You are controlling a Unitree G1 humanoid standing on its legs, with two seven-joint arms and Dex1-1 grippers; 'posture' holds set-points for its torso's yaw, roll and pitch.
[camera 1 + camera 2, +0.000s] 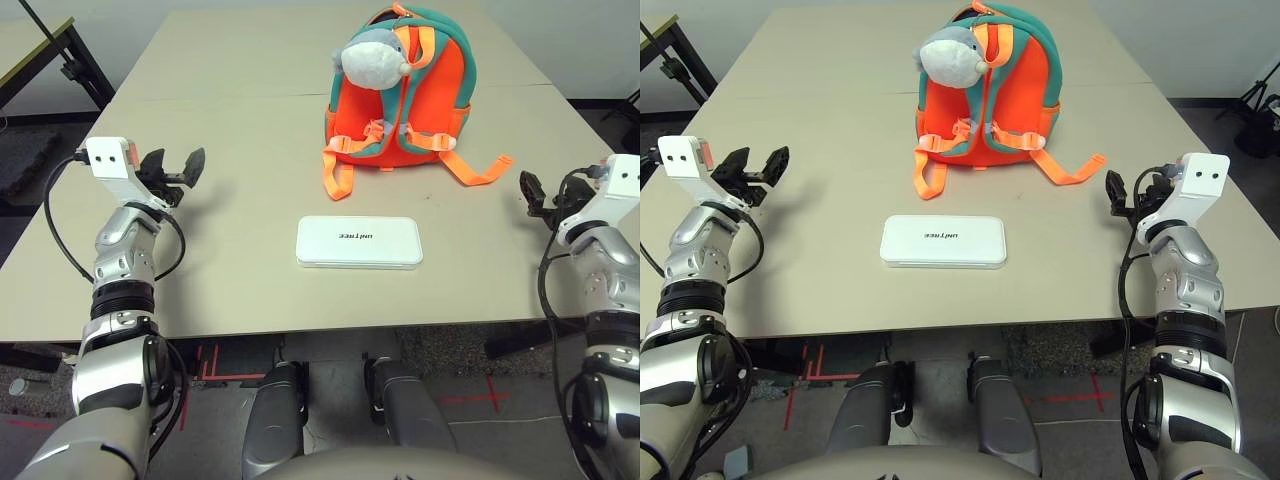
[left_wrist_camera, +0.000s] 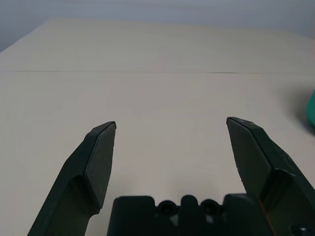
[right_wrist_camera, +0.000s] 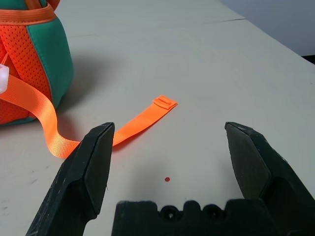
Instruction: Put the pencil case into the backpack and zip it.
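Observation:
The white pencil case [image 1: 359,242] lies flat on the table near the front edge, in the middle, dark lettering on its lid. Behind it stands the orange backpack [image 1: 400,95] with teal trim, a grey plush animal head [image 1: 371,56] on it, and orange straps [image 1: 475,168] trailing onto the table. My left gripper [image 1: 178,170] hovers open at the table's left side, well clear of the case. My right gripper [image 1: 1127,195] is open at the right side, near the end of a strap [image 3: 147,116], with nothing between its fingers.
The beige table [image 1: 230,120] has a seam running across it behind the backpack's base. A black stand [image 1: 70,60] is off the table's far left corner. A small red dot [image 3: 167,179] marks the tabletop in front of the right gripper.

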